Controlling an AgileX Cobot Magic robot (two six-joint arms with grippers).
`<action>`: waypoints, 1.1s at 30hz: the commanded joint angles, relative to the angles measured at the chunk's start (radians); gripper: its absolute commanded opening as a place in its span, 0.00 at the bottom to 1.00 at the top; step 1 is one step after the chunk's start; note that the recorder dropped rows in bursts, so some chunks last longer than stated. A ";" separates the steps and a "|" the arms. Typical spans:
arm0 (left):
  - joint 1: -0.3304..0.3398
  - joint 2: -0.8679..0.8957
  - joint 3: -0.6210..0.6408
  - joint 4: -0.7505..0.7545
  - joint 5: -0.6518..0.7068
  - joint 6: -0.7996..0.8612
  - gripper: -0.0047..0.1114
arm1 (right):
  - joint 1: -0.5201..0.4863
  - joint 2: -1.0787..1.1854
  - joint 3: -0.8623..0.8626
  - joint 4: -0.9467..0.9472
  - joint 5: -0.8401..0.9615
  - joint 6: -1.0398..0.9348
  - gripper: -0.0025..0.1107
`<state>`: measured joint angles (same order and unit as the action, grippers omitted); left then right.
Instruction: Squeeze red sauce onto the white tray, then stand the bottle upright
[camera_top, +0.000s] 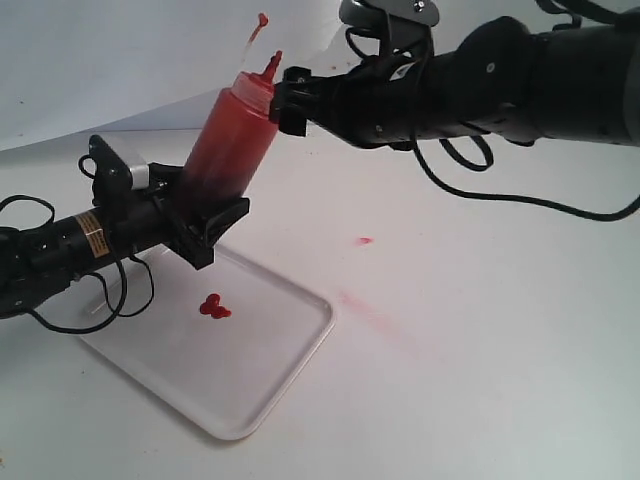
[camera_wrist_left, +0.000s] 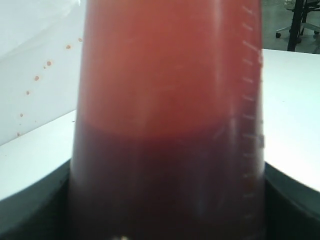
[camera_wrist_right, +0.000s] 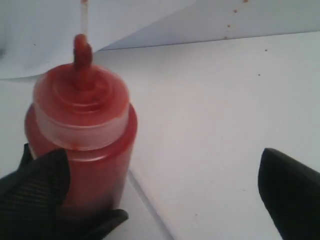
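Observation:
My left gripper is shut on the lower body of the bottle, which it holds above the far end of the white tray. The bottle leans slightly right, its red nozzle pointing up and its tethered cap above. Dark red sauce fills its lower half. Small blobs of red sauce lie on the tray. My right gripper is open beside the bottle's shoulder. In the right wrist view one finger sits against the bottle and the other is far off.
Faint pink-red smears mark the white table to the right of the tray, with a longer streak nearer the tray's corner. Small red specks dot the white backdrop. Black cables trail from both arms.

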<state>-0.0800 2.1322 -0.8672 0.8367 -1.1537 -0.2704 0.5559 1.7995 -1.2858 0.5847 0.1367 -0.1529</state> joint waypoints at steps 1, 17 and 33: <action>-0.003 -0.010 -0.010 -0.041 -0.067 -0.017 0.04 | 0.058 0.003 -0.008 0.055 -0.092 0.004 0.84; -0.003 -0.010 -0.010 -0.028 -0.067 -0.018 0.04 | 0.159 0.186 -0.117 0.051 -0.296 0.094 0.84; -0.003 -0.010 -0.010 -0.023 -0.067 -0.018 0.04 | 0.170 0.267 -0.194 0.026 -0.317 0.076 0.61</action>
<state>-0.0800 2.1322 -0.8672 0.8303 -1.1537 -0.2776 0.7208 2.0693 -1.4732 0.6247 -0.1693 -0.0650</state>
